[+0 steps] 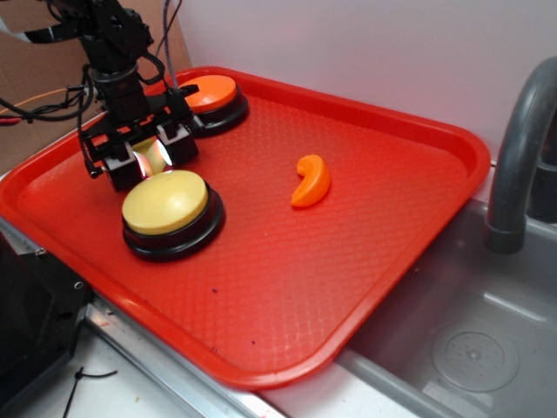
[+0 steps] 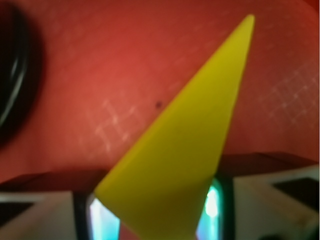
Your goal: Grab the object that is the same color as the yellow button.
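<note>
The object, a small yellow wedge [image 1: 154, 156], sits between my gripper's [image 1: 152, 162] two fingers at the back left of the red tray [image 1: 287, 287]. In the wrist view the wedge [image 2: 190, 135] fills the gap between the lit pads [image 2: 102, 220], its sharp tip pointing away over the tray, and my gripper [image 2: 157, 222] is shut on it. Just in front of the gripper stands the yellow button [image 1: 165, 202], pale and domed on a black base, close to the fingers.
An orange-topped button [image 1: 211, 91] stands right behind the gripper. An orange crescent piece [image 1: 312, 181] lies mid-tray. A grey sink [image 1: 470, 340] and faucet [image 1: 520, 148] are at the right. A black round base edge [image 2: 10, 75] shows at the wrist view's left.
</note>
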`<state>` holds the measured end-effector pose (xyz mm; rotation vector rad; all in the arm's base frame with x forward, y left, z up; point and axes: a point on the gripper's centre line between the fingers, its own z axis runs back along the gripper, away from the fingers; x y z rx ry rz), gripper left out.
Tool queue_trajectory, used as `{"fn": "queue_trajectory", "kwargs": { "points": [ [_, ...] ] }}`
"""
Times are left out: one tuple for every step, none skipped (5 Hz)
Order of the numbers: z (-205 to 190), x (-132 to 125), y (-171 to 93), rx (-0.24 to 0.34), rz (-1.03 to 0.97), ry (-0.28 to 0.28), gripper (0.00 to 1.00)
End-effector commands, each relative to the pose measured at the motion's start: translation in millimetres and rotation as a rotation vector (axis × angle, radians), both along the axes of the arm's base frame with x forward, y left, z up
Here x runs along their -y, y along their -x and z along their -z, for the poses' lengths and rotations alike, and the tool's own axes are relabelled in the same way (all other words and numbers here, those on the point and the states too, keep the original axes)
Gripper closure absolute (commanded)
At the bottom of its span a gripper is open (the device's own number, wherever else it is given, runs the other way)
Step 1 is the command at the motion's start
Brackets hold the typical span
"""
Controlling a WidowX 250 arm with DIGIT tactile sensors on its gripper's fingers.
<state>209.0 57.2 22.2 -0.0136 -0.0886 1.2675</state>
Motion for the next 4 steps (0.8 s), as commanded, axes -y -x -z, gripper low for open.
{"fn": "queue_trajectory", "kwargs": {
  "points": [
    [-60,-11,-3,-0.044,0.351,-0.018,1.00],
    [-100,1,-4,-0.012,0.520,-0.003,1.00],
    [-150,19,-6,0.064,0.719,0.028,1.00],
    [-186,39,-10,0.115,0.861,0.014,1.00]
  ]
}}
